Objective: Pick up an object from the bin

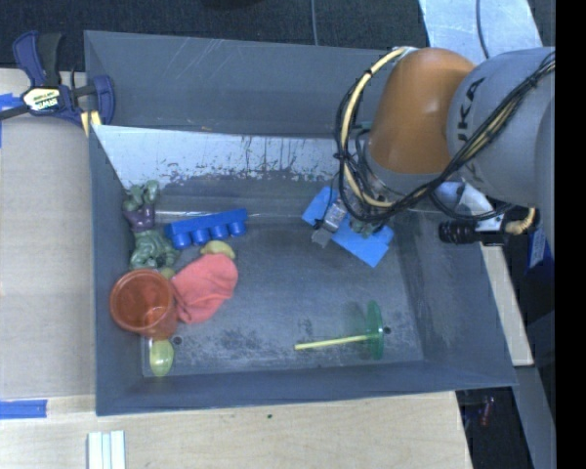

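Note:
My gripper (329, 227) hangs low at the back of the bin, right of the middle, under the orange cover. A blue flat angular piece (367, 247) lies right at it, sticking out on both sides, its larger part to the lower right. Whether the piece is gripped or merely lies beneath is hidden by the gripper's body. Toward the front right lies a yellow-green stick with a green disc (348, 340), well apart from the gripper.
Along the bin's left side lie a blue toothed block (207, 229), a pink soft lump (207, 286), an orange cup (143, 301), a green figure with a purple middle and a small yellow-green ball (160, 358). The arm and its cables reach in from the right.

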